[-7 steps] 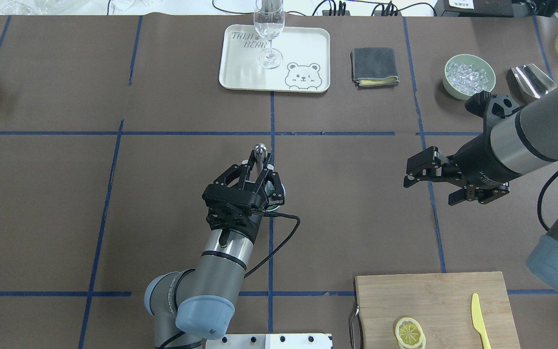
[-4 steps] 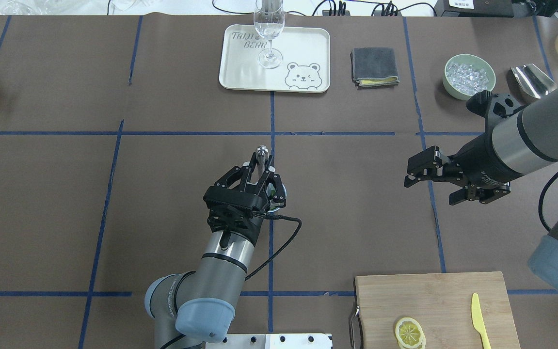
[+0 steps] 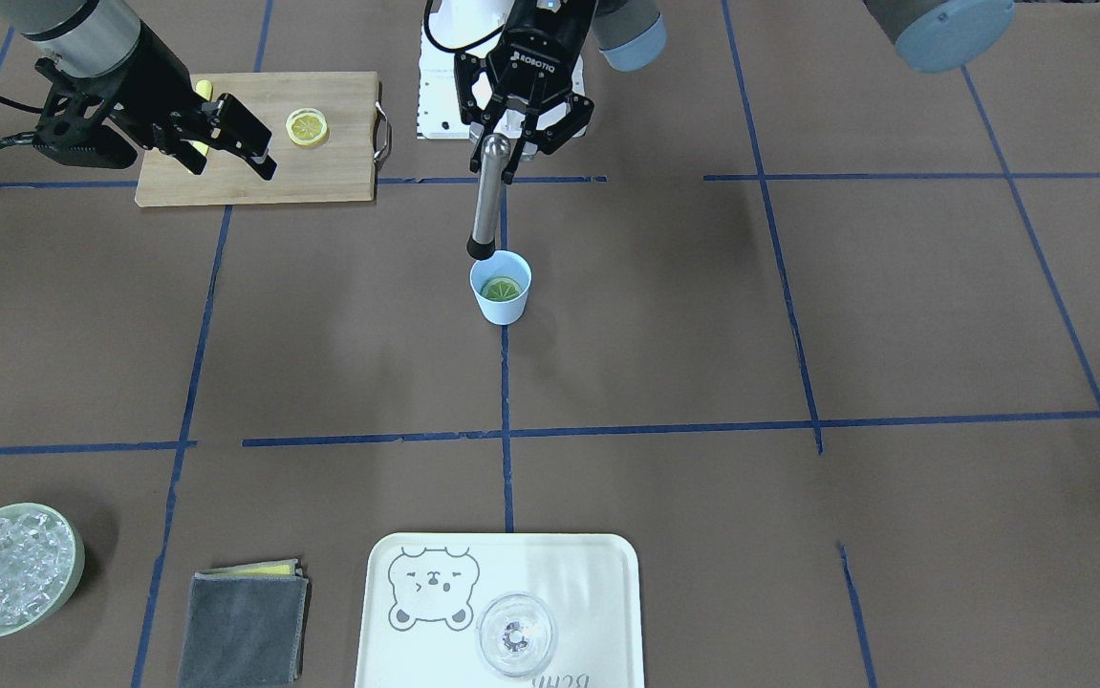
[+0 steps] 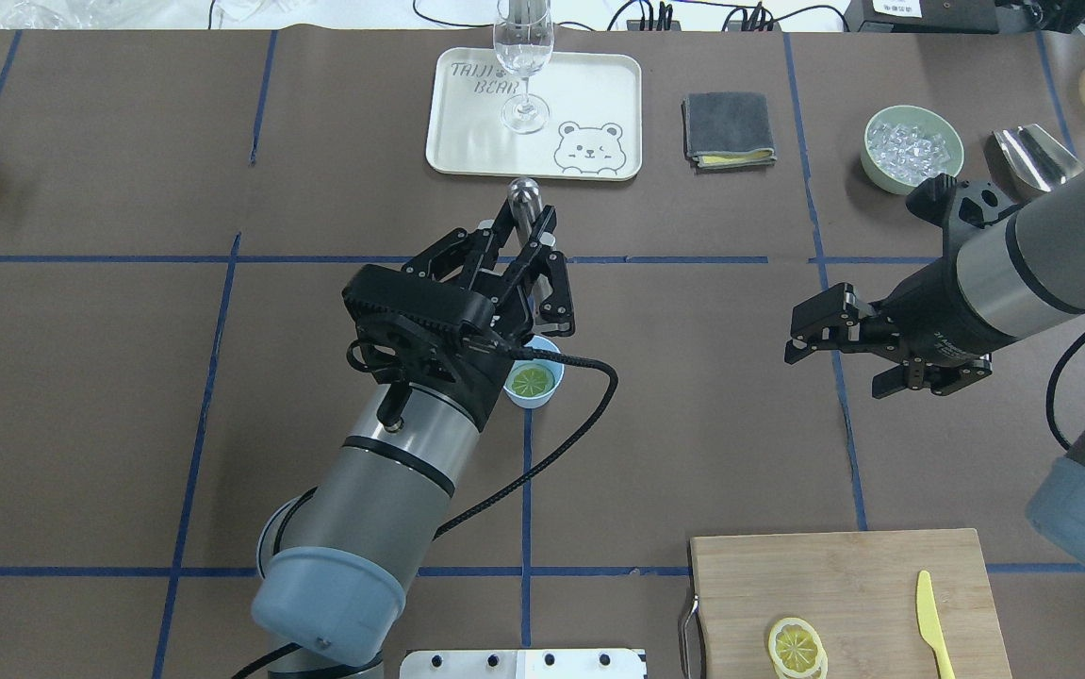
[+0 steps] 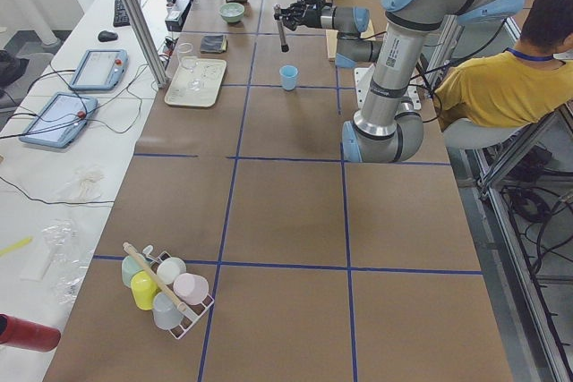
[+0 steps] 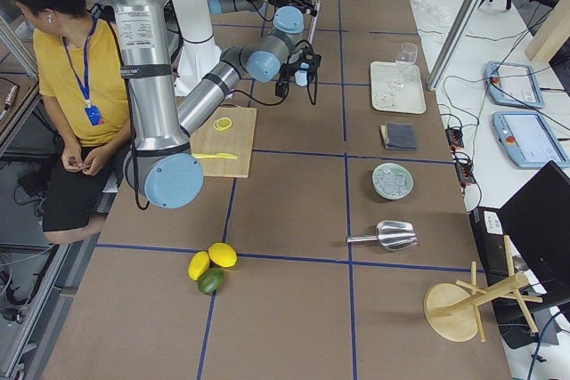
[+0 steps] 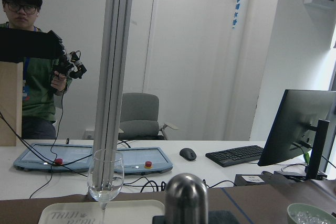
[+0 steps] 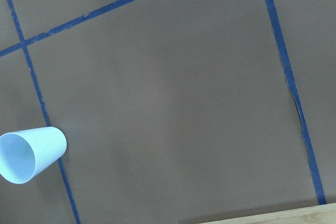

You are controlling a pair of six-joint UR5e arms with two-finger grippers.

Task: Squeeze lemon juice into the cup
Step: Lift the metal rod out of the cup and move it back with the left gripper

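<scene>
Up since prev. frame: left fingers (image 4: pixel 528 240) have lifted, drawing rod (image 3: pixel 485 201) out; cup (image 4: pixel 544 394), then hidden under them, now shows. Left fingers are clamped on rod's upper part. Rod hangs approx. upright, tip just above cup's rim, not inside. Cup stands on tabletop below left fingers; lemon (image 4: pixel 534 381) lies inside, cut face up. Right fingers (image 4: pixel 834 363) are spread wide and empty, well apart from cup, posn. unchanged. Assessment: lemon is in cup and pressing prob. done or paused. No juice discernible. Left to do: poss. more presses, then rod set aside.
</scene>
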